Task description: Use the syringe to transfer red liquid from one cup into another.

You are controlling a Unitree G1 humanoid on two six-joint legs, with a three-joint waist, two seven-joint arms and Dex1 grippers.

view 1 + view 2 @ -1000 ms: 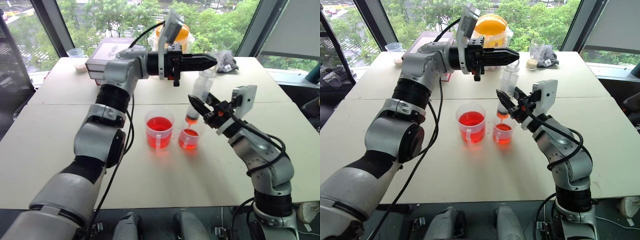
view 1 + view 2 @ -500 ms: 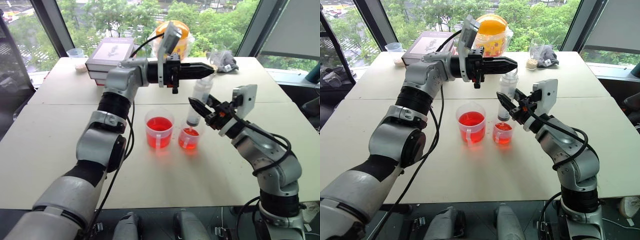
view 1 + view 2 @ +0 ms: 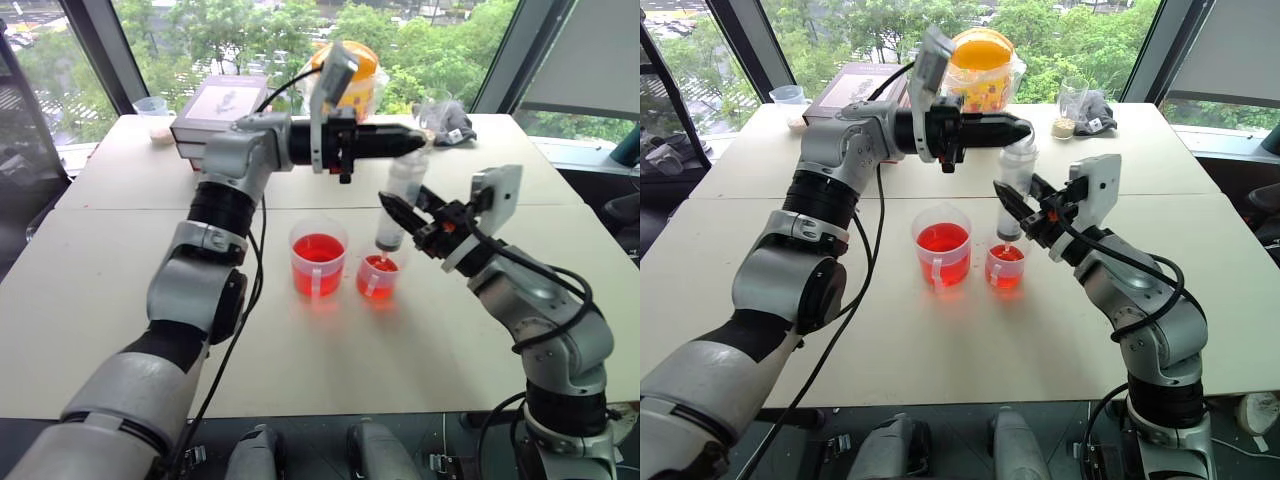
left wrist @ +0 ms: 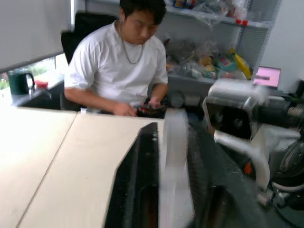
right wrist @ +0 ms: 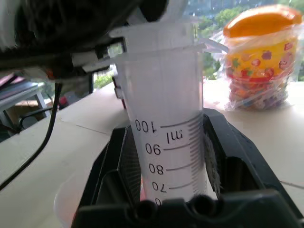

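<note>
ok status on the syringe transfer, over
Right gripper shut on syringe, upright, tip over small cup. Left gripper at plunger top, grip unclear. Both cups hold red liquid. Nothing in the way.

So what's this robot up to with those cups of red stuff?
It is moving red liquid between cups with a big clear syringe. The right gripper clamps the syringe barrel upright, tip over the smaller cup, which already holds some red liquid. The left gripper reaches in sideways at the syringe's top, where the plunger is. The larger cup stands just beside the small one, still about half full. A person sits off to the right side of the table.
</note>
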